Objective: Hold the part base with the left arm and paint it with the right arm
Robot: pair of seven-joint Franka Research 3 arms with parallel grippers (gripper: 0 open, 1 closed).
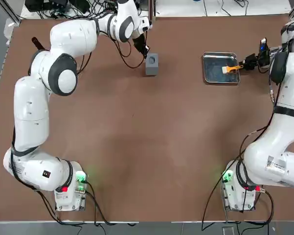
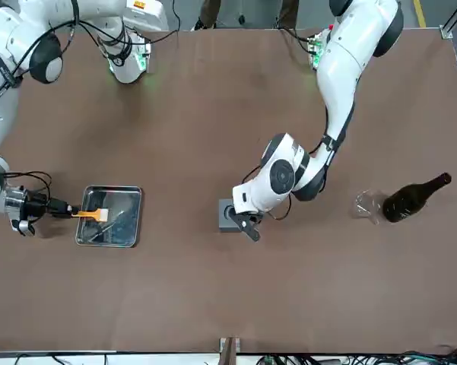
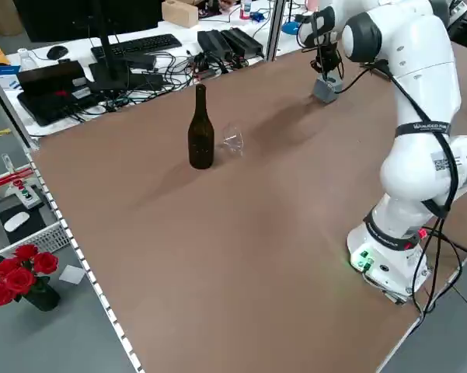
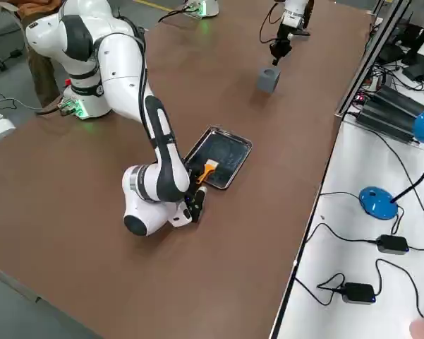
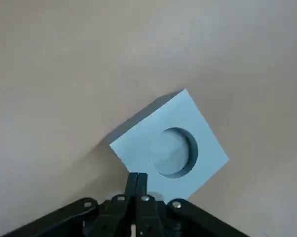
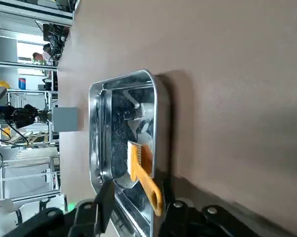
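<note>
One grey block (image 1: 151, 64) sits on the brown table (image 1: 137, 127) toward the far edge, with its one round hole (image 5: 175, 152) facing up. The left gripper (image 5: 138, 177) is closed with nothing between its two fingers, and its tips overlap one edge of the block in the wrist view; I can't tell whether they touch it. Off to the block's right, well apart from it, one shiny metal tray (image 1: 220, 79) lies flat. One orange-handled paintbrush (image 6: 142, 174) has its pale bristles over the tray, and its handle reaches out between the two fingers of the right gripper (image 6: 138, 197). Those fingers stand apart, with a gap beside the handle, at the tray's right side. To the block's left, well apart from it, one dark bottle (image 3: 201, 134) stands upright with one clear glass (image 3: 232, 141) just beside it. Past the table's far edge, a white desk (image 3: 169, 40) holds one keyboard (image 3: 144, 46), one mouse (image 3: 57, 52) and many tangled cables (image 3: 132, 97).
</note>
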